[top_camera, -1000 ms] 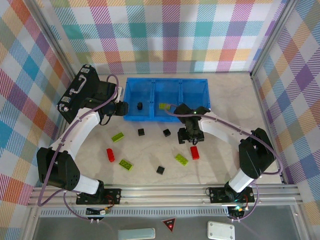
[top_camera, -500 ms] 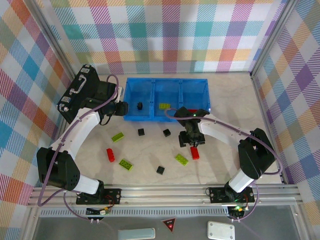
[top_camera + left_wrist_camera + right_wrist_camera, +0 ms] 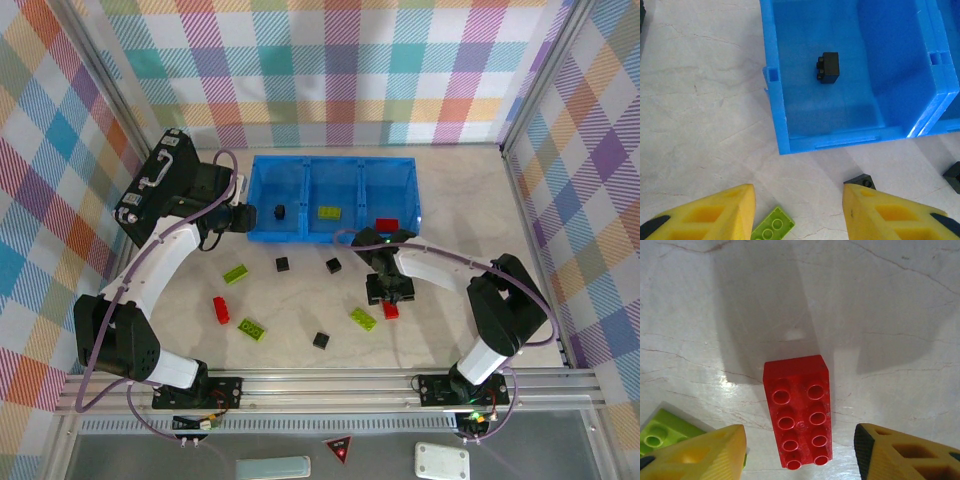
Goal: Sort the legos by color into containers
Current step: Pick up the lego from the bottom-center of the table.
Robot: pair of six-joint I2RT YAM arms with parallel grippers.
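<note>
- Reaching for a red rectangular plastic brick that lies studs-up on the desk, the right pincer hangs over it, released, with a yellow finger on either side and clear of it.
- Next, I judge: sink lower, clench across the narrow sides, and carry it to the translucent blue three-compartment tray, whose right cell holds another red brick.
- Left pincer hovers released and empty beside the tray's left cell, where a black cube sits.
- Pale marbled desk; bright plaid walls around.
</note>
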